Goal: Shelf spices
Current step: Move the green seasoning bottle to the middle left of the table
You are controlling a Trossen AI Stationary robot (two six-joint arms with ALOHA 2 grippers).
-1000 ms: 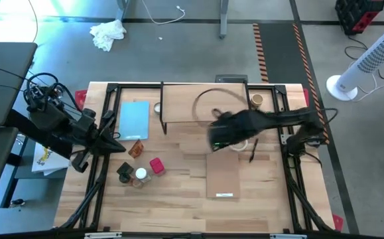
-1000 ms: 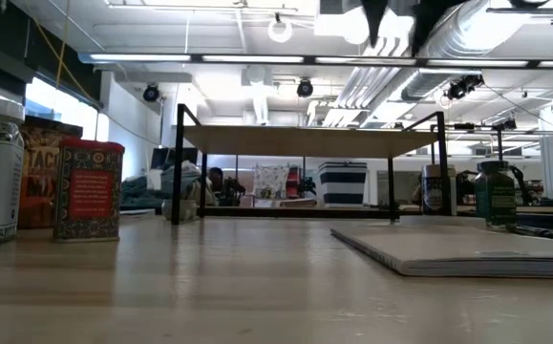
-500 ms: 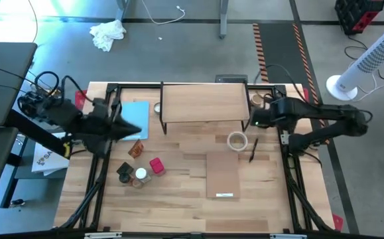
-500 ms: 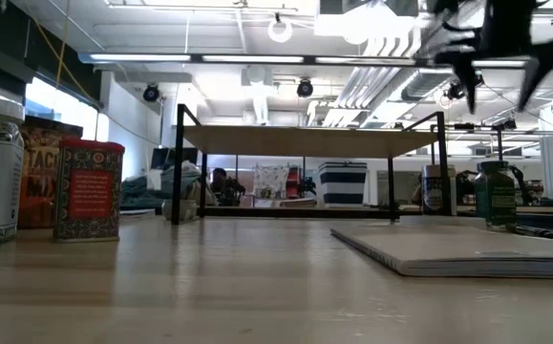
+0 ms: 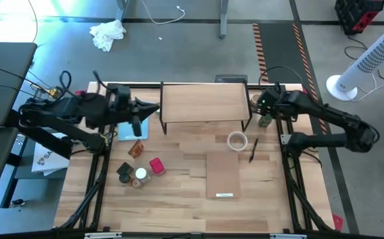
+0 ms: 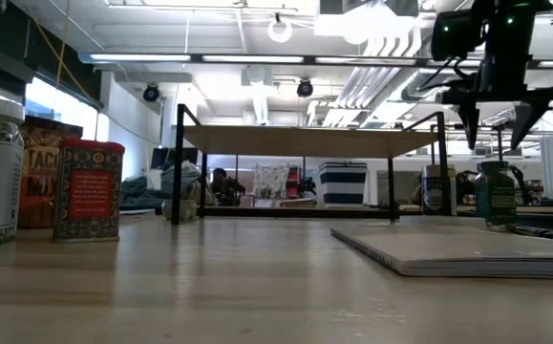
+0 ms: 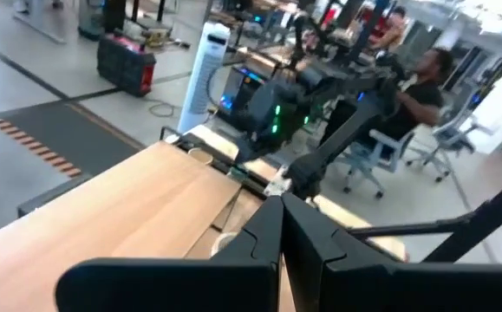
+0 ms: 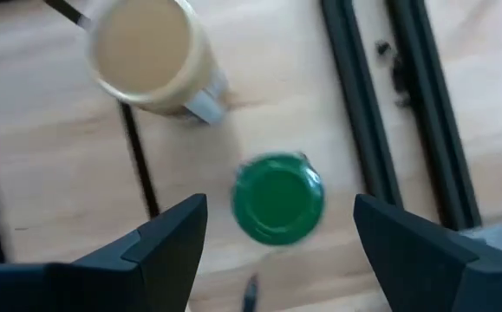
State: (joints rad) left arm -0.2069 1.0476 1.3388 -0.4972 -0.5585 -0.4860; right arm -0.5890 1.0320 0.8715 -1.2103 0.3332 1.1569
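The shelf (image 5: pixel 205 103) stands at the table's far side on black wire end frames. A green-topped jar (image 8: pixel 278 198) stands upright on the table right of the shelf, with a tan-topped jar (image 5: pixel 256 100) just beyond it. My right gripper (image 6: pixel 494 119) hangs open above the green jar (image 6: pixel 496 191), fingers pointing down, one on either side of the lid and clear of it. More spices (image 5: pixel 138 166) stand in a group at the near left. My left gripper (image 5: pixel 150 109) is shut, hovering left of the shelf over the blue pad.
A white tape ring (image 5: pixel 237 141) and a thin pale board (image 5: pixel 223 174) lie near the table's middle, a black pen (image 5: pixel 252 151) beside them. A light-blue pad (image 5: pixel 132 123) lies left of the shelf. Black frame rails (image 8: pixel 407 104) run close to the green jar. People sit in the room beyond.
My right gripper has swung from over the tape ring toward the table's far right, tipped to point down and dropped to just above the green jar. My left gripper has moved toward the far edge and the right, up to the shelf's left end. No object has moved.
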